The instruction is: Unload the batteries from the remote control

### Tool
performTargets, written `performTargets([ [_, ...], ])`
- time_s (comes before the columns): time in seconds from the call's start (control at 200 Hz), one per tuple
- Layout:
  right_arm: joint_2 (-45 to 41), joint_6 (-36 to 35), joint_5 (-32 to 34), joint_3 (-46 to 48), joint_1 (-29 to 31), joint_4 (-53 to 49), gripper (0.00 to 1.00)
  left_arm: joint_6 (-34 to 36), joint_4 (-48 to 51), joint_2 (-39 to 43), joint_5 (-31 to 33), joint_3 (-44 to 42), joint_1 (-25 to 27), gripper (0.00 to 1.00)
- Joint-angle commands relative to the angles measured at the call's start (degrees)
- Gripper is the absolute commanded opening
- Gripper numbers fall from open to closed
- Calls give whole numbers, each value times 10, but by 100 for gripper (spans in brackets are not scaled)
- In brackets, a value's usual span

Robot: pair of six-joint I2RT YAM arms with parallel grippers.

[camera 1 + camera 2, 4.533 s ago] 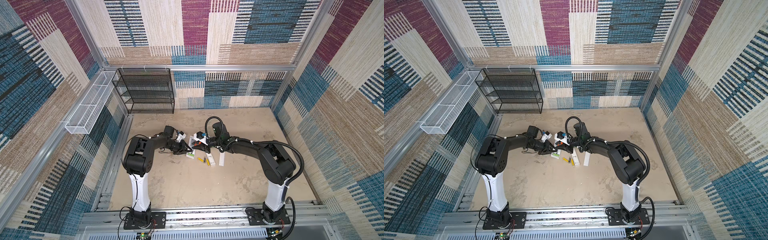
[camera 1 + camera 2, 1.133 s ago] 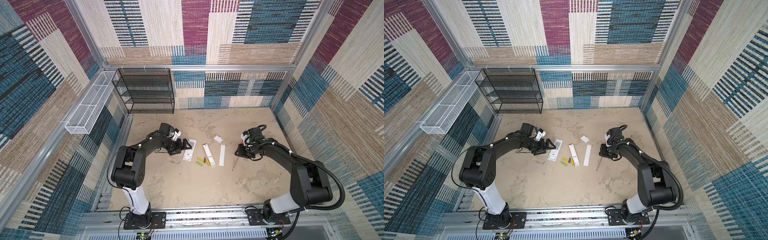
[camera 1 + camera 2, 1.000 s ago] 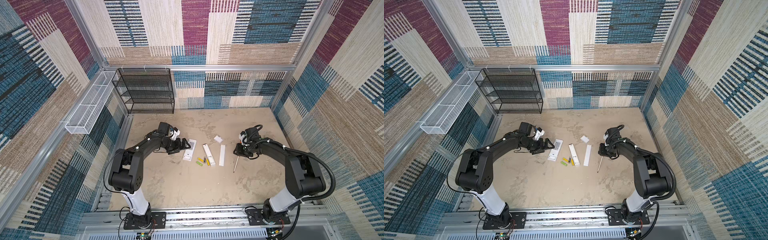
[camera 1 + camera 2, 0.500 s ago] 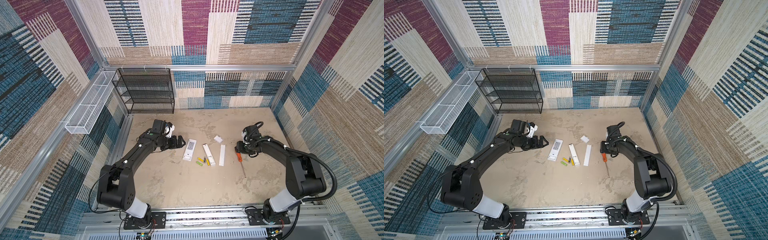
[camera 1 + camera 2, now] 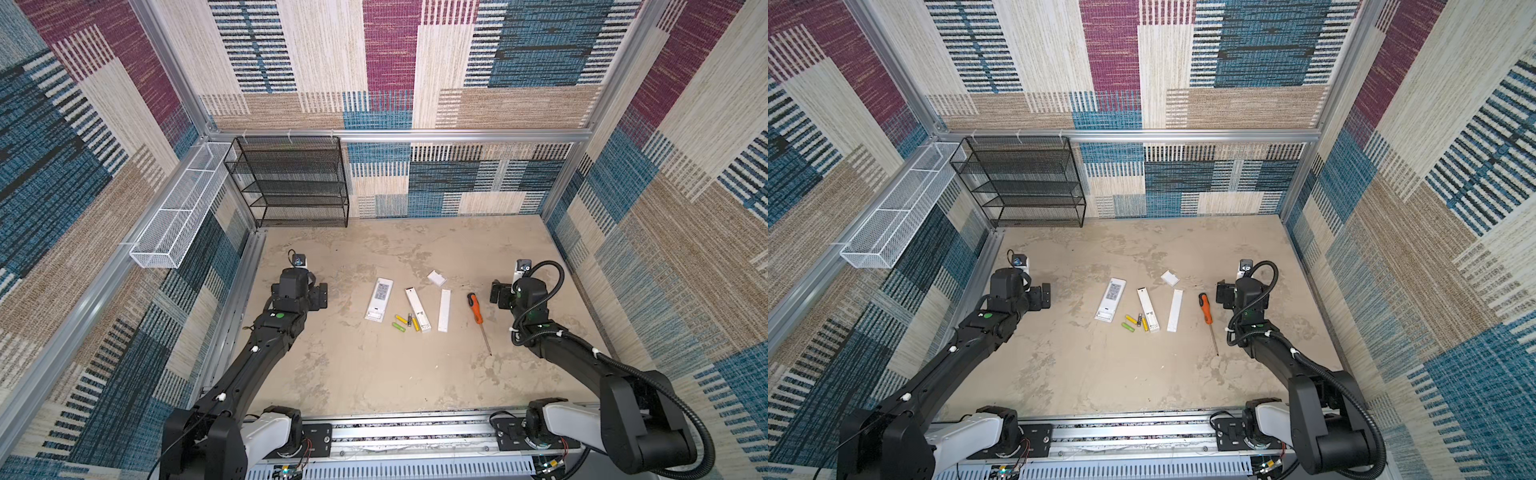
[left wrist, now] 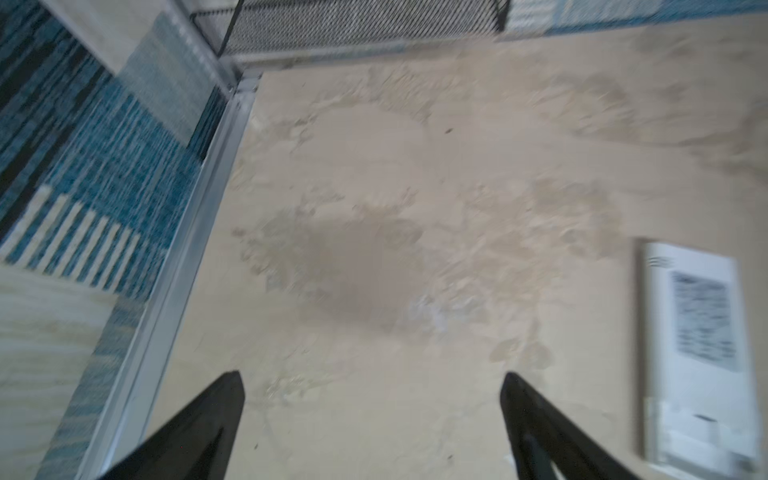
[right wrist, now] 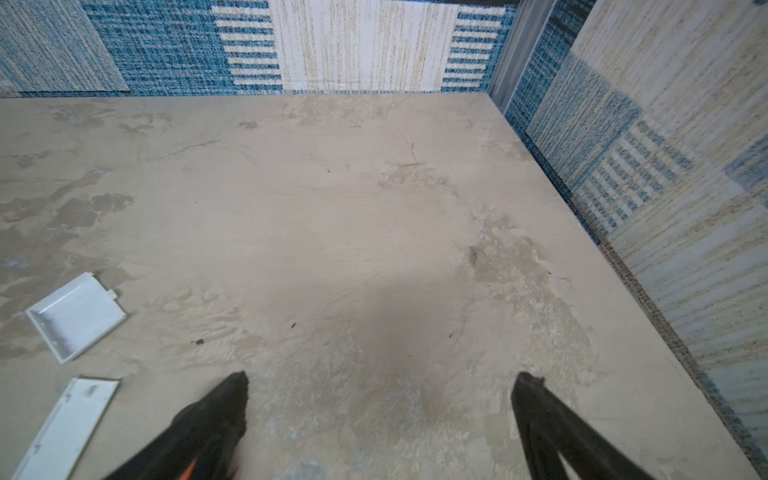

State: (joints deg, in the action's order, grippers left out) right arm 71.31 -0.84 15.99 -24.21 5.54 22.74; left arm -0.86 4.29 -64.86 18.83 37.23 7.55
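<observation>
In both top views the batteries (image 5: 401, 322) lie loose on the table (image 5: 374, 374), mostly slantwise, just beside the slim remote control (image 5: 417, 309). They sit between the arms, the left gripper (image 5: 321, 296) slightly nearer than the right gripper (image 5: 496, 296).

Left wrist view: its jaws are spread wide and empty.

Right wrist view: the same, with no batteries in sight.

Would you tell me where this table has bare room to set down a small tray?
The wide strip between the batteries and the front rail is bare, as is the stretch between the small white cover and the black rack. Crowded mid-table: remote parts, batteries and screwdriver lie close together.
</observation>
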Motion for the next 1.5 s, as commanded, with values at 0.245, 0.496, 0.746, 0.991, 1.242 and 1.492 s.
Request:
performTargets([
  [0.245,111,-15,-68,135,-24,488,100,7,-492,-81,-85,-201,-92,100],
  [0.496,171,-7,-109,139,-40,549,100,-4,-673,-206,-192,-230,-104,100],
  [0.746,168,-1,-105,129,-43,524,100,1,-559,-230,-195,-155,-103,100],
  [0.991,167,-1,-105,129,-43,523,100,9,-494,-233,-211,-119,-102,100],
  [1.242,166,-1,-105,130,-43,524,100,15,-486,-237,-225,-113,-101,100],
  [1.492,166,-1,-105,129,-43,523,100,17,-500,-237,-223,-119,-96,100],
])
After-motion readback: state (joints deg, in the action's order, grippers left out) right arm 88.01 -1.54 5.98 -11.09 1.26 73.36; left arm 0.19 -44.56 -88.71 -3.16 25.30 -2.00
